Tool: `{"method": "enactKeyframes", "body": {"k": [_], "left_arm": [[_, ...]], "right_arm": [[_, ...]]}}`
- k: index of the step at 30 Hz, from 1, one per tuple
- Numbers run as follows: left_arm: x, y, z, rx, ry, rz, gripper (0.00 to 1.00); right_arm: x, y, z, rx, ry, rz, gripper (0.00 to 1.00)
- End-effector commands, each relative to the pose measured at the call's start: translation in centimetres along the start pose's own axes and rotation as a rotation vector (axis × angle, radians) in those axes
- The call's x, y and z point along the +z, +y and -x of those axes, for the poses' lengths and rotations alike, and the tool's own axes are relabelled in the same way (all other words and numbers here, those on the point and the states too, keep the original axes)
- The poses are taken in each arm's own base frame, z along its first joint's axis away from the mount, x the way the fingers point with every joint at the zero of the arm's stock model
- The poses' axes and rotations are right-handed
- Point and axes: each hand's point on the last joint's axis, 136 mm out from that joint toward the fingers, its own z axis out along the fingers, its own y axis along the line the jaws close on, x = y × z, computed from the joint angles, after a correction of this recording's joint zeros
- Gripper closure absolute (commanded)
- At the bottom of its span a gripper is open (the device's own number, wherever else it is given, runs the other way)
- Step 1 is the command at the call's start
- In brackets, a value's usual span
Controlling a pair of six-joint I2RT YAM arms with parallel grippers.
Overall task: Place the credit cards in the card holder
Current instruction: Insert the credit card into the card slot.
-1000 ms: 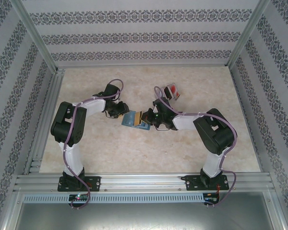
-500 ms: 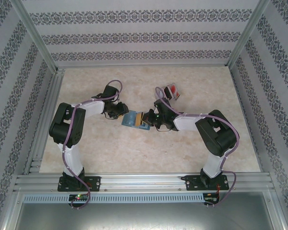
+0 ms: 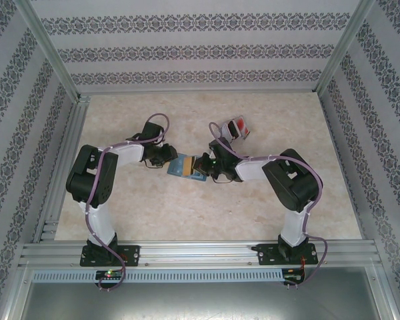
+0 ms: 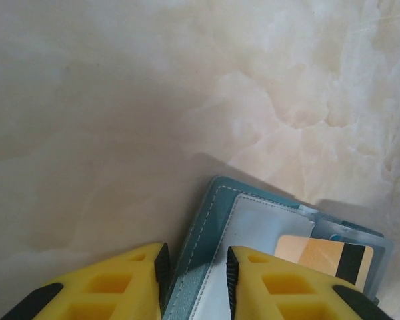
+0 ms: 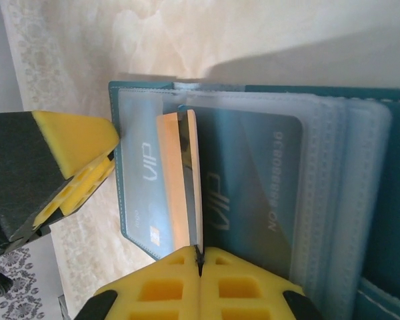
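Note:
The teal card holder [image 3: 182, 167] lies open mid-table between both grippers. My left gripper [image 3: 167, 158] has its jaws on the holder's left edge [image 4: 217, 207], a pad on each side of the flap but not yet closed on it. My right gripper [image 3: 206, 165] is shut on the orange-yellow credit card [image 5: 187, 180]. It holds the card edge-on over the holder's clear pockets [image 5: 333, 173], far end at a pocket mouth. That card shows its black stripe in the left wrist view [image 4: 313, 257]. A blue credit card [image 5: 253, 187] marked VIP sits under a clear sleeve. The dark red credit card [image 3: 239, 126] stands at the back.
A grey see-through card stand [image 3: 235, 128] holds the red card just behind the right wrist. Metal rails [image 3: 187, 253] run along the near edge and patterned walls close the other sides. My left gripper's yellow finger [image 5: 73, 137] sits close to the holder's left edge.
My left gripper's jaws have narrowed on the holder's edge. Both wrists and the holder have shifted slightly left, and the right arm's elbow has swung left.

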Motion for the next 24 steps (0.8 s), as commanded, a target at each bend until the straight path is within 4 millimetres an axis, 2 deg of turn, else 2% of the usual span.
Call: {"method": "enactKeyframes", "body": {"k": [1,6,14,21,24], "left_arm": [[0.9,0.5,-3.8,-0.018,0.092,0.002,0.7],[1.6,1.4,-5.2,-0.043,0.11,-0.009,0.74],[1.3,1.1,-5.7,-0.033,0.117,-0.032,0.89],[2.0,1.2,-6.5,-0.047,0.148,-0.024,1.0],[2.5,1.1,-6.8,-0.051,0.168,-0.021,1.0]], "right_arm": [[0.4,-0.7,0.5,-0.054,-0.042,-0.042,0.94],[0.0,-1.0,1.1,-0.097,-0.085,-0.071,0.94],[0.8,-1.3,1.5,-0.112,-0.096,-0.081,0.94],[2.1,-0.2,0.4,-0.141,-0.061,-0.072,0.93],[3.1,-0.3,-0.6,-0.151,-0.037,-0.081,0.93]]}}
